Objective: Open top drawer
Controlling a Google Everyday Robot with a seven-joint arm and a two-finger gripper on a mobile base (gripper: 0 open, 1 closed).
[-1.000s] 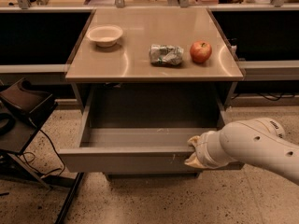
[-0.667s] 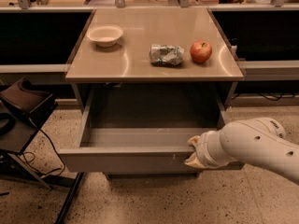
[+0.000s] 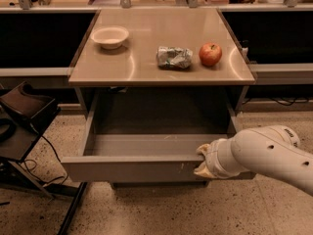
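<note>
- The gripper (image 3: pixel 201 160) sits nearest, at the right end of the drawer front and touching its top edge, with the white arm (image 3: pixel 266 153) reaching in from the lower right. I cannot tell whether it is clamped on that edge or only resting against it.
- The top drawer (image 3: pixel 127 168) stands well out from under the table. Its long grey front faces the camera, with small pale scratches just left of the gripper.
- Behind the front, the shallow grey tray (image 3: pixel 146 145) looks bare as far as it shows. The open cavity above it is dark.
- Handling, as a judgement: the drawer is stiff sheet metal and will not flex or dent under a firm grip. With nothing visible inside, it should be light and run easily.
- The flat front looks smooth and shows no handle, so the top lip is the sensible place to take hold. A hold this far right could skew the drawer, so the pull should be straight out.
- The task looks close to done, with little travel likely left.
- To the left, well apart from the drawer, a dark chair (image 3: pixel 24 106) stands on the speckled floor (image 3: pixel 146 209).
- On the table top (image 3: pixel 146 70) are a pale bowl (image 3: pixel 110 35) at the left, a crumpled packet (image 3: pixel 174 57) near the middle and a red apple (image 3: pixel 210 54) just beside it on the right.
</note>
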